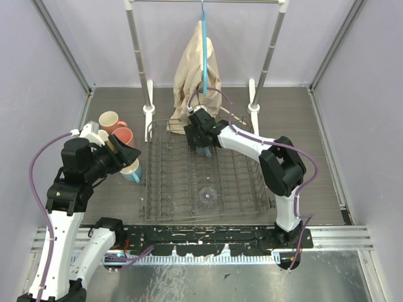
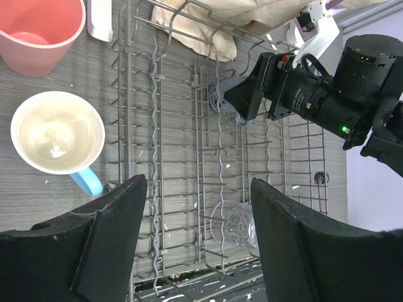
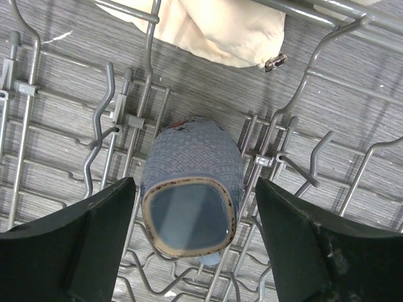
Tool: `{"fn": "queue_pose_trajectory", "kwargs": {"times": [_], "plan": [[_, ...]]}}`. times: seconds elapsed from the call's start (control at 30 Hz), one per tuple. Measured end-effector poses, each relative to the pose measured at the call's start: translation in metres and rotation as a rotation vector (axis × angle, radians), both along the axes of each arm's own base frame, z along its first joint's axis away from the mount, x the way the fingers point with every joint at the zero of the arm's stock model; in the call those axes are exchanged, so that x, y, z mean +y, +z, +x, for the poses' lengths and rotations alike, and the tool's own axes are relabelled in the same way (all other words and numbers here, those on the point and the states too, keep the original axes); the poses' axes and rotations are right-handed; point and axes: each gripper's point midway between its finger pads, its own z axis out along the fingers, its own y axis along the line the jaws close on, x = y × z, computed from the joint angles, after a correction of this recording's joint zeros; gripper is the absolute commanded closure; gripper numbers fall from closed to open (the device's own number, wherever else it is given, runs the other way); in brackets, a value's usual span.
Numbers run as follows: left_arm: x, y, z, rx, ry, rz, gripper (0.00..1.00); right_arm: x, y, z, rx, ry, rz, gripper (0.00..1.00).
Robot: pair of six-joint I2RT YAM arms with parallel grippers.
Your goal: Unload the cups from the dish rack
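Orientation: the grey-blue mug [image 3: 192, 170] lies tilted among the prongs of the rack [image 1: 245, 189], close to the far edge and about mid-width. Its long axis runs from far to near, with the mouth toward the far edge and the cloth [image 1: 198, 63]. The base faces up and toward the near edge. The glass [image 1: 206, 195] stands closer to the near edge of the rack with its axis vertical; whether its mouth is up or down cannot be told.

Right gripper [image 3: 195, 184]: jaws apart, one finger on each side of the grey-blue mug. A gap shows on both sides, and nothing is clamped.

Left gripper [image 2: 198, 181]: jaws wide apart and empty. It hovers at the left edge of the rack, just beside the blue mug [image 2: 56, 132], without touching it.

Count, in the rack: two cups, the grey-blue mug and the glass.

Count, on the surface [image 1: 315, 138] left of the rack: four cups.
- One pink mug [image 1: 110, 119], upright, mouth up.
- A second pink mug [image 1: 124, 136], upright, just beside the first.
- The blue mug, upright, nearest the rack's left edge.
- A yellow mug [image 1: 104, 139], mostly hidden behind the left arm.
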Motion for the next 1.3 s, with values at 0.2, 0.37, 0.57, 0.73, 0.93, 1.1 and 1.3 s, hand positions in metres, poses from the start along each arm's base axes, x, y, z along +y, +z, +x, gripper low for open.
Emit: {"fn": "queue_pose_trajectory", "kwargs": {"times": [0.2,0.37,0.57,0.73,0.93,1.1,1.3], "plan": [[-0.001,-0.002,0.000,0.012,-0.008,-0.002,0.26,-0.001,-0.005,0.000,0.000,-0.001,-0.004,0.68],[-0.002,-0.004,-0.001,0.016,-0.008,-0.003,0.26,-0.002,-0.006,0.002,-0.004,-0.007,-0.001,0.99],[-0.001,-0.004,-0.002,0.015,-0.007,-0.005,0.26,-0.005,-0.005,0.000,-0.024,-0.012,0.015,0.99],[-0.001,-0.004,-0.002,0.017,-0.007,-0.005,0.26,-0.017,0.013,-0.014,-0.038,-0.021,0.031,0.99],[-0.002,-0.004,-0.002,0.019,-0.004,-0.009,0.26,-0.028,0.087,-0.036,-0.135,-0.020,0.155,0.99],[-0.005,-0.003,-0.002,0.026,-0.007,-0.036,0.25,-0.030,0.166,-0.068,-0.244,0.037,0.373,0.99],[-0.025,0.002,-0.002,0.003,-0.078,-0.149,0.24,-0.030,0.207,-0.117,-0.284,0.142,0.636,0.99]]}}
